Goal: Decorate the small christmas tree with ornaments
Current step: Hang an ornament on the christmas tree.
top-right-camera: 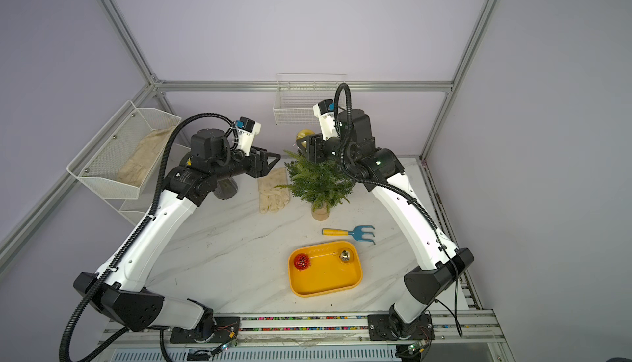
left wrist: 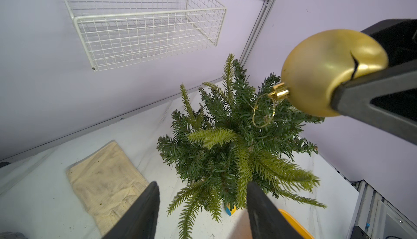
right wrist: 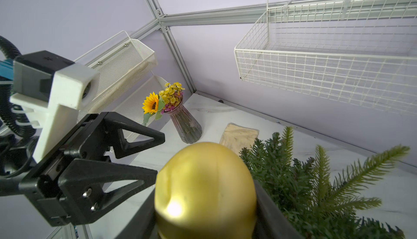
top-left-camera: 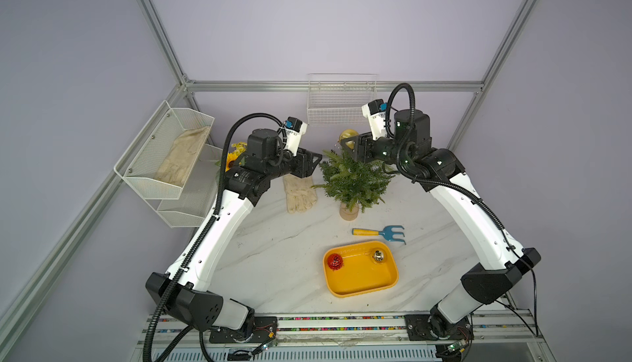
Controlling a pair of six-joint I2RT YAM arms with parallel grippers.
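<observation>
The small christmas tree stands on its wooden stump near the back of the marble table. Above the tree's back top, my right gripper is shut on the matte gold ornament. Its cap points down and its thin loop dangles over the top branches. My left gripper is open and empty just left of the tree. A glittery red ornament and a shiny silver ornament lie in the yellow tray.
A cream glove lies left of the tree and a blue hand rake lies between tree and tray. A sunflower vase stands at the back left. A wire basket hangs on the back wall. Mesh shelves line the left wall.
</observation>
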